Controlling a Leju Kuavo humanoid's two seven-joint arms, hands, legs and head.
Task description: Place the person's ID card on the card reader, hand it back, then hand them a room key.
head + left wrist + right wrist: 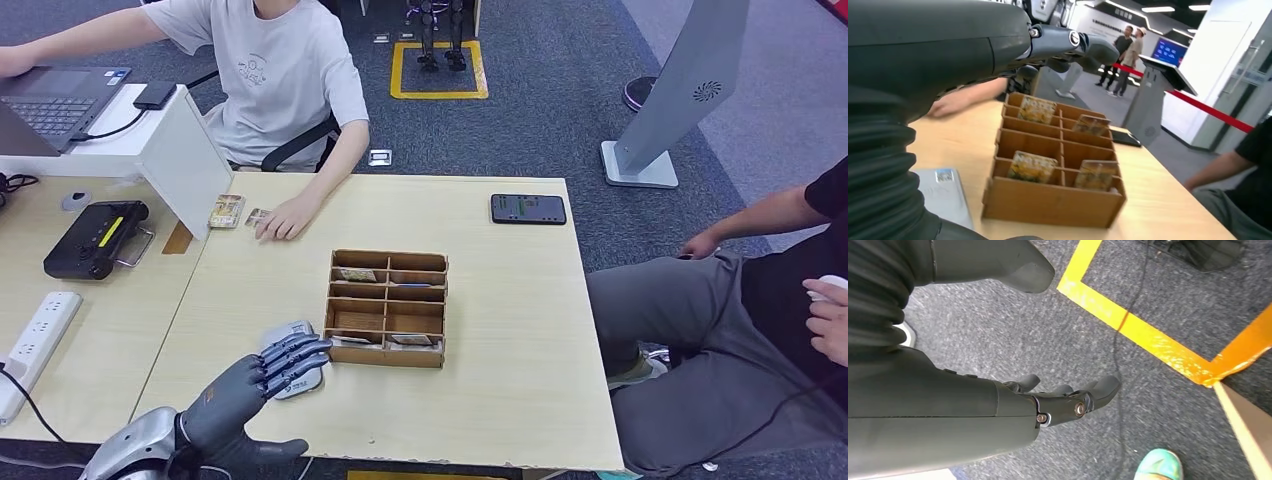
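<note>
The robot's left hand (268,377) reaches over the near edge of the pale wooden tabletop (500,400), fingers stretched forward and a little apart, holding nothing; its fingertips hover over the grey card reader (296,362), which lies flat just beyond the palm. Just right of the reader and the fingers, stands the wooden divided box (387,307), with patterned key cards (1032,166) propped upright in several of its compartments. Well ahead of the hand, across the tabletop, a seated person's hand (286,217) rests flat, with the ID card (257,215) just beside their fingers and another patterned card (226,211) a little further left. Farther right and well beyond the box lies a dark phone (528,208). The right hand (1068,397) hangs low beside the body above dark carpet (1013,335) with yellow tape (1143,335), its fingers loosely curled and holding nothing.
</note>
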